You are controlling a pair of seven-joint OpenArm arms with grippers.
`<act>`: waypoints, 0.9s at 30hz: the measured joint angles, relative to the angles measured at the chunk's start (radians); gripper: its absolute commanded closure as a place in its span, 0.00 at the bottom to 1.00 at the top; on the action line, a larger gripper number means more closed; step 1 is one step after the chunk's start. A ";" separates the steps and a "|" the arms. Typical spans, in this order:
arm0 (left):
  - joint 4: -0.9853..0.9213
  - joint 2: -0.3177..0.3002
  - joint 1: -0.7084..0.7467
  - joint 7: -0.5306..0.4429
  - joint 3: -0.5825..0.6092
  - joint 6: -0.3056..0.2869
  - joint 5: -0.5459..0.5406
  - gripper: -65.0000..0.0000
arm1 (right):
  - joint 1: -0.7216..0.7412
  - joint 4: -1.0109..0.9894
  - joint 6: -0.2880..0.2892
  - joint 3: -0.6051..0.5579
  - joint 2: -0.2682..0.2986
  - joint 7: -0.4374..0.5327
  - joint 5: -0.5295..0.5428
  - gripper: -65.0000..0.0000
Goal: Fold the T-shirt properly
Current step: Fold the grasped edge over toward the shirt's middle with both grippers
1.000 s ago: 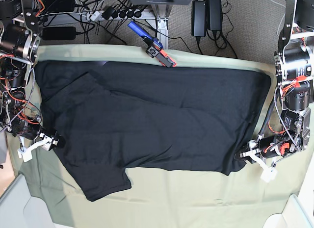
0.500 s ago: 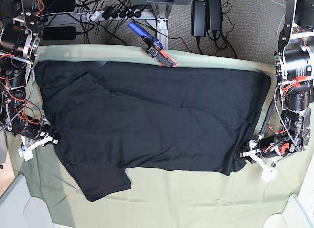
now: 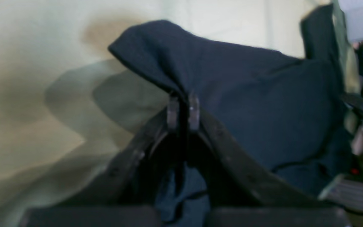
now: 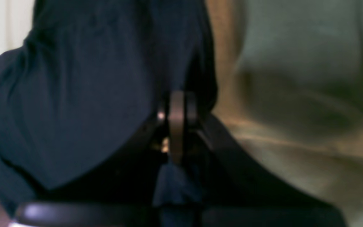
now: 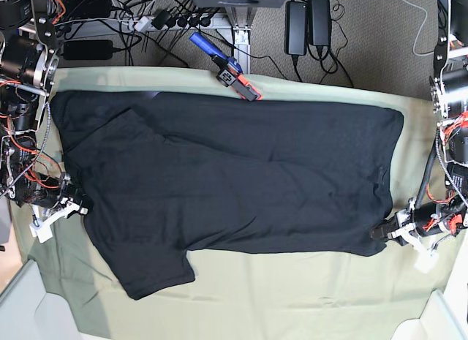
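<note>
The black T-shirt (image 5: 234, 179) lies spread plain side up across the pale green cloth (image 5: 292, 296), one sleeve hanging toward the front left. At the shirt's front right corner my left gripper (image 5: 382, 232) is shut on the fabric. The left wrist view shows its tips (image 3: 183, 110) pinching a raised peak of the T-shirt (image 3: 263, 94). My right gripper (image 5: 79, 207) is shut on the shirt's left edge. In the right wrist view, that gripper (image 4: 177, 104) is clamped on dark T-shirt cloth (image 4: 74, 94).
A blue and orange tool (image 5: 227, 68) lies at the table's back edge. Power bricks (image 5: 307, 22) and cables sit on the carpet behind it. Pale bins stand at the front left (image 5: 22, 303) and front right (image 5: 439, 318) corners.
My right gripper has shut on the shirt's left edge. My left gripper has pulled the front right corner outward to the right, stretching the shirt flatter.
</note>
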 measured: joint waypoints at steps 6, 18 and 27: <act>0.016 -0.051 0.001 0.115 0.001 0.000 -0.108 1.00 | -0.004 0.087 0.001 -0.001 0.003 -0.094 0.013 1.00; 0.018 -0.087 0.054 0.201 0.002 -0.007 -0.232 1.00 | -0.085 0.108 0.001 -0.004 0.109 -0.153 0.160 1.00; 0.018 -0.092 0.098 0.238 0.003 -0.007 -0.277 1.00 | -0.166 0.119 0.001 -0.004 0.139 -0.153 0.196 1.00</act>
